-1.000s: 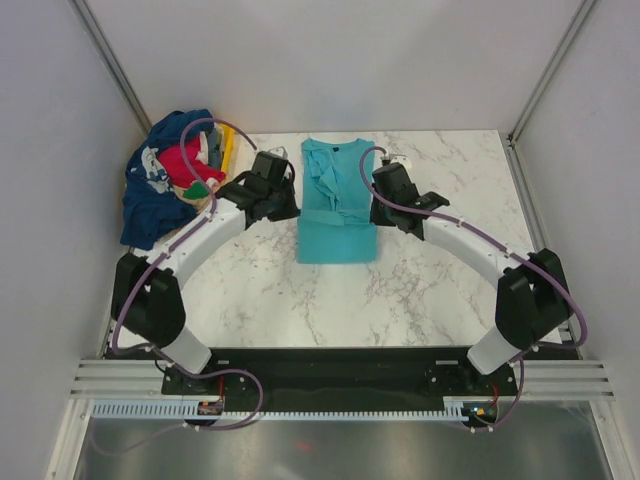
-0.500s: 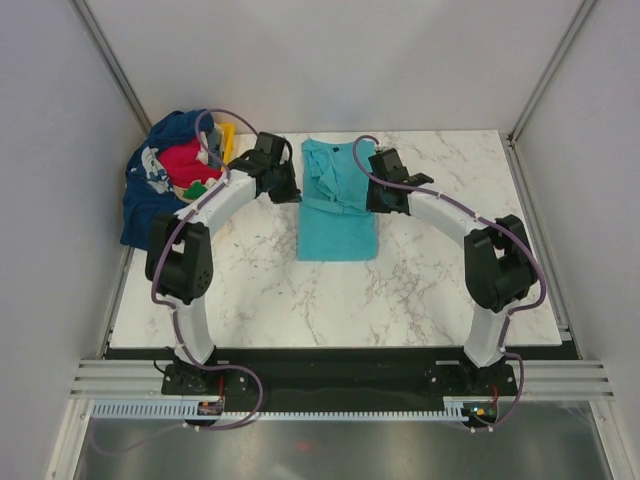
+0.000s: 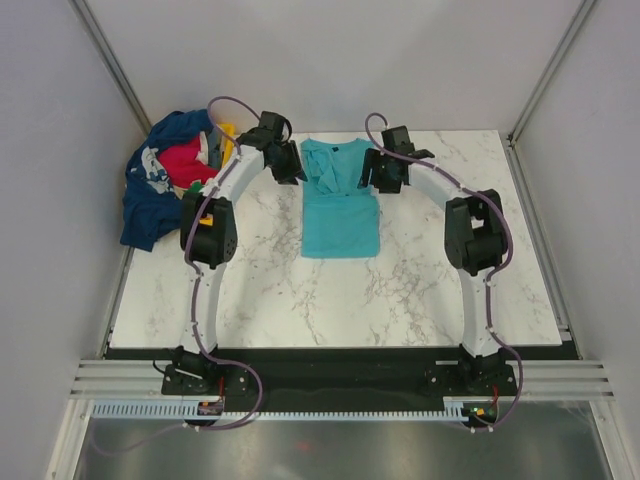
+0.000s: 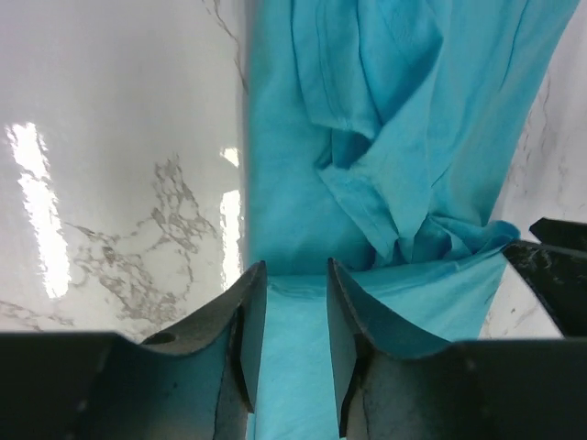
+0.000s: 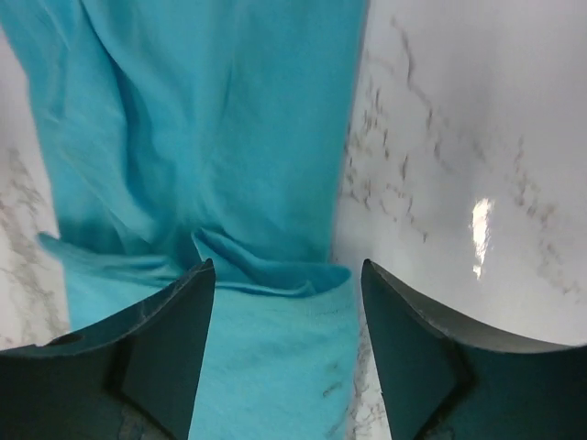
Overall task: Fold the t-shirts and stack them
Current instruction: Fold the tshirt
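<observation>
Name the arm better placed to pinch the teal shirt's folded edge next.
Probably left: the left gripper, jaws narrow, sits at the fold edge of the teal shirt; the right gripper gapes wide.

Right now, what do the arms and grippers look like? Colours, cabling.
Both the left arm and right arm have white links with bulky black joint housings. A purple cable loops along each. The left gripper and right gripper are black, with two curved, tapering fingers.
</observation>
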Available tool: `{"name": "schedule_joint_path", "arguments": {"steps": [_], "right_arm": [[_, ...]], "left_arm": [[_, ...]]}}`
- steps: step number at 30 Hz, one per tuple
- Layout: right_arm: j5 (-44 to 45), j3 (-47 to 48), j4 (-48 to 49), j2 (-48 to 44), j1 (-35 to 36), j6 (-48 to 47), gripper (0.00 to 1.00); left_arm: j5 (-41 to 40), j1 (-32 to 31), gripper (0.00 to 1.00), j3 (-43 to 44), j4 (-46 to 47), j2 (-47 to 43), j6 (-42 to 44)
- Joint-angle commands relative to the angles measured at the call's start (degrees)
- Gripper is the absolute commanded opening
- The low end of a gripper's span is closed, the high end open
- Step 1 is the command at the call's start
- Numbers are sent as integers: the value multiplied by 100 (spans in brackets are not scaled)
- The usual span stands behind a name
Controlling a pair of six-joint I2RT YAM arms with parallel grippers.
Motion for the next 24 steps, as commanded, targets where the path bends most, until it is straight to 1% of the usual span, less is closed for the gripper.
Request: {"name": "schedule_joint_path", "arguments": {"steps": [1,3,5,6,7,8,9,10,11,12,13,14,15,16,17,18,19,20,21,22,24], "right_arm": [[-723,1021,-229,-15,-357,-62,73],[-689,821,-230,-260,-489,-114,75],[-671,426,-187,-770,-560,-115,76],[-689,-177,5,-971,-578,-106,76],[-758,-539,137,-1391,-578,-89,76],[-881,-926,304,-1595,-587,-36,77],[-1030,-1704,497,-1798,-578,25,78],[-1397,-2086,899,-2130,-561,87,78],[-1557,-2447,1069,-2281,-552,166,79],[-1698,-3103,1340,-2422,-534,201,79],[-1847,-3405,1473,-2659,-482,254,79],[-1953,-3678,1614,-2774,-464,307,78],[-2050,-4185,1902,-2854,-429,385,76],[-2216,-4408,2036,-2976,-403,447,75],[-2270,-4593,2168,-3012,-385,483,74],[-2297,-4899,2378,-3039,-306,535,71],[-2306,-5007,2458,-3021,-280,553,69],[-2315,-5104,2529,-2995,-253,562,67],[-2341,-5209,2582,-2951,-201,588,62],[-2367,-5236,2730,-2847,-183,588,59],[-2368,-5280,2871,-2758,-148,580,54]], "left_arm": [[156,208,41,1098,-863,53,-83],[-90,199,43,890,-864,-410,-82],[-197,190,44,250,-768,-789,-74],[-232,164,44,-75,-672,-983,-74],[-241,138,44,-870,-358,-1454,-135],[-163,120,44,-1313,-93,-1685,-153],[-118,67,44,-1752,135,-1957,-170],[-83,32,45,-2157,338,-2169,-214],[-22,6,45,-2892,714,-2571,-240],[5,-55,45,-3230,866,-2758,-276],[31,-91,45,-3869,1059,-2917,-337],[162,-126,45,-4153,1400,-3249,-355],[207,-196,45,-4435,1612,-3383,-381],[259,-223,45,-4925,1780,-3532,-407],[321,-258,45,-5147,2112,-3760,-425],[348,-310,45,-5350,2272,-3866,-434],[365,-328,45,-5726,2395,-3946,-460],[357,-346,45,-5895,2544,-4025,-478],[391,-346,45,-6062,2798,-4121,-504],[409,-337,45,-6359,2966,-4157,-583],[479,-355,45,-6616,3300,-4227,-662]]}}
